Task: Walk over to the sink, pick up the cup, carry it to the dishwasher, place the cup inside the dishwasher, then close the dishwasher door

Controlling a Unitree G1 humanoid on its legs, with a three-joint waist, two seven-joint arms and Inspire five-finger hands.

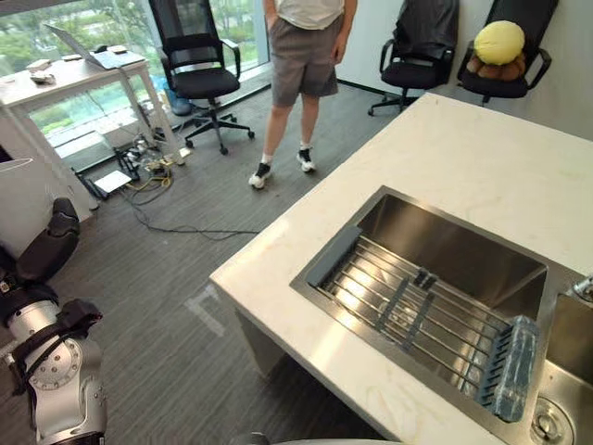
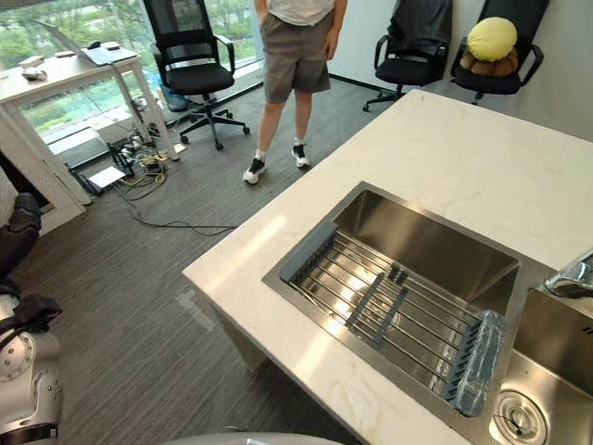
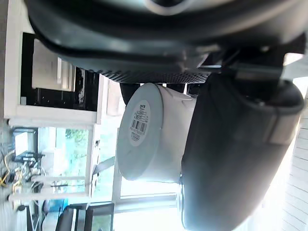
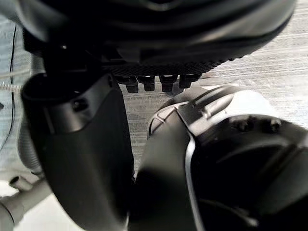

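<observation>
A white cup (image 3: 149, 134) with a barcode label on its base is held upright in my left hand (image 3: 231, 154); the thumb is pressed against its side and the fingers are curled behind it. In the right wrist view my right hand (image 4: 82, 149) hangs over the grey floor with relaxed fingers and nothing in it. The steel sink (image 1: 463, 246) is set in a white counter (image 1: 463, 158) to my right, with a wire rack (image 1: 408, 306) across its top.
A person (image 1: 301, 65) stands on the grey floor beyond the counter's corner. A desk (image 1: 65, 79) with a laptop and office chairs (image 1: 199, 74) stand at the back left, with cables on the floor (image 1: 148, 176). A tap (image 2: 573, 276) shows at the right edge.
</observation>
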